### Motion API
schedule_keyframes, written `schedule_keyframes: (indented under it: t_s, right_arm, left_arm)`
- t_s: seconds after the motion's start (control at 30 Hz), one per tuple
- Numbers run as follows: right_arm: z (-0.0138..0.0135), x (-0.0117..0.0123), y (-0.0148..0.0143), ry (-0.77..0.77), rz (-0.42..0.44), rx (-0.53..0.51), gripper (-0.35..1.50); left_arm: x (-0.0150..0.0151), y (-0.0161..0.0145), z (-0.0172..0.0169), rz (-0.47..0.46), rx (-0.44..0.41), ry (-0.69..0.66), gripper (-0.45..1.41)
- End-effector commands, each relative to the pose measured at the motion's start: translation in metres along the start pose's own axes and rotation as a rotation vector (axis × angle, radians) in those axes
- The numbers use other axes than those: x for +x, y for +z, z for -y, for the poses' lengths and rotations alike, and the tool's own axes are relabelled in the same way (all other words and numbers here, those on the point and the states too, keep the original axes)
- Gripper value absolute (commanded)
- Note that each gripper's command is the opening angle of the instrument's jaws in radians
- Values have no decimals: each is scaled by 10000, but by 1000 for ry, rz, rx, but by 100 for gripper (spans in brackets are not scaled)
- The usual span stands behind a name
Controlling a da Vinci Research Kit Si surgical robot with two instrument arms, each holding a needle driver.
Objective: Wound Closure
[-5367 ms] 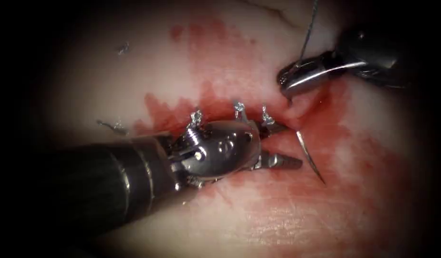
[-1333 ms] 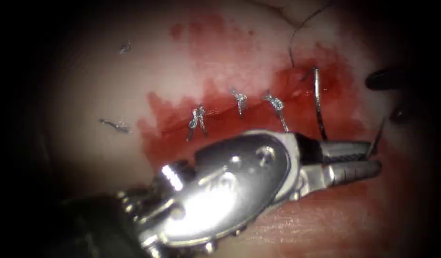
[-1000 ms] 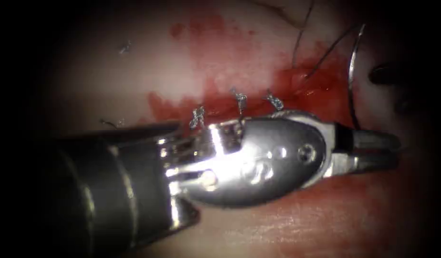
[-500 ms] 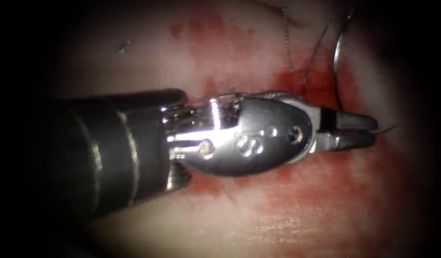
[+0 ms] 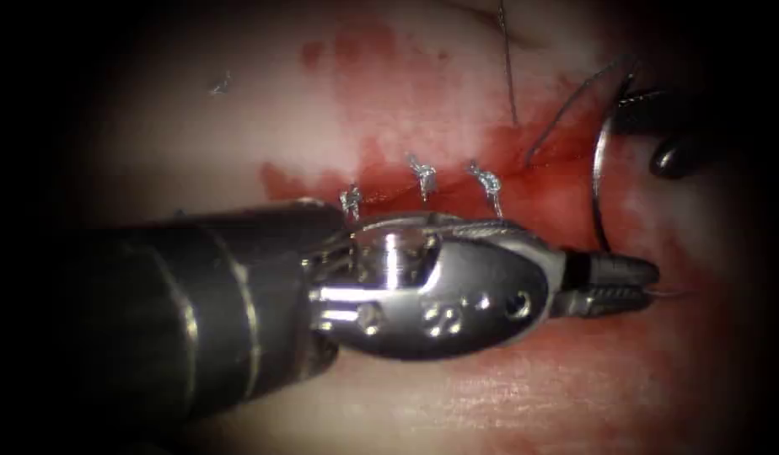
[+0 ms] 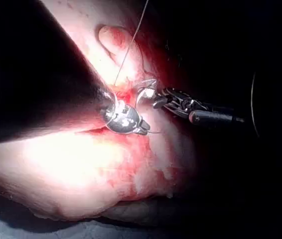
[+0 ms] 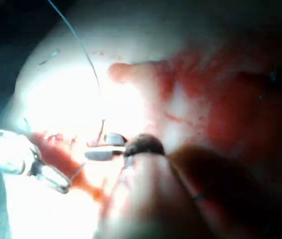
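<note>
On the red-stained tissue (image 5: 491, 396), the left tool (image 5: 625, 282) clamps the needle (image 5: 599, 181) near its tip, clear of tissue; keep it firm while the right tool (image 5: 659, 135), seemingly parted, waits beyond.

needle (image 5: 599, 181) right of knots (image 5: 423, 177), above left claw (image 5: 625, 282)

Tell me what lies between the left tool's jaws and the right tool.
In the endoscope view, the needle arcs from the left tool, which grips near its tip, up to the right tool.
</note>
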Motion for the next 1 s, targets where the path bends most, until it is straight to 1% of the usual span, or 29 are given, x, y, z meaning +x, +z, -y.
schedule_keyframes:
  t_s: [0.03,0.33,0.53,0.77,0.87,1.0]
  right_arm:
    - [-5,0,13,0,-1,6,84]
    - [-6,-2,16,-2,9,6,86]
    - [-4,-4,19,-2,11,6,81]
    - [-3,-3,20,4,10,5,69]
    - [-4,-1,20,5,9,4,57]
    - [-5,2,23,7,-2,5,52]
  left_arm:
    - [-1,7,3,-3,-1,10,-35]
    - [1,2,1,-6,-2,34,-35]
    - [-1,4,1,-6,-2,35,-35]
    - [-3,4,3,-6,-2,35,-35]
    - [-3,4,2,-6,-2,36,-35]
    - [-3,6,1,-4,0,36,-35]
